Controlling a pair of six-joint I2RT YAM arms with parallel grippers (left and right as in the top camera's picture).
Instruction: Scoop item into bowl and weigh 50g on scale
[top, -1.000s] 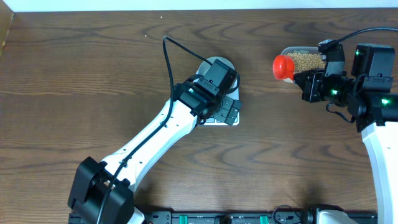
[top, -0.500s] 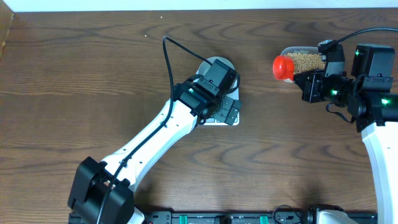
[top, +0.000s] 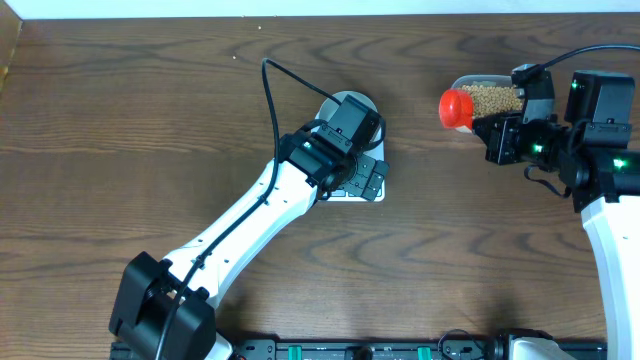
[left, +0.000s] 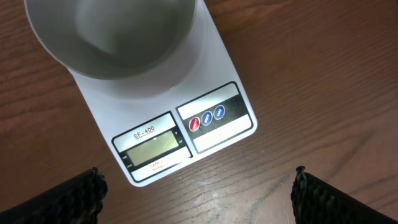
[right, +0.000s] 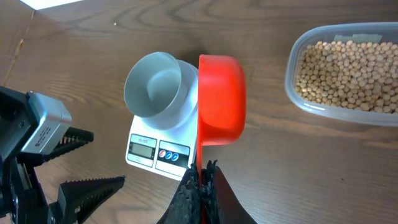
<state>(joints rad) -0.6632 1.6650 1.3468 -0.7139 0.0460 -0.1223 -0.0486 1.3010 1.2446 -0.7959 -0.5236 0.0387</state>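
The pale bowl (left: 118, 37) stands empty on the white scale (left: 211, 134), whose display and red and blue buttons face my left gripper (left: 198, 171). That gripper hangs open just in front of the scale with nothing between its fingers (left: 81, 193). In the overhead view the left gripper (top: 365, 180) covers part of the scale (top: 345, 192). My right gripper (right: 202, 171) is shut on the handle of a red scoop (right: 221, 99), held in the air between the bowl (right: 154, 87) and the clear tub of tan beans (right: 351, 65). The scoop is turned on its side, its inside hidden.
The clear tub (top: 490, 97) sits at the back right of the dark wooden table, just behind the right arm. The left arm stretches diagonally from the front edge to the scale. A black rail runs along the front edge (top: 380, 350).
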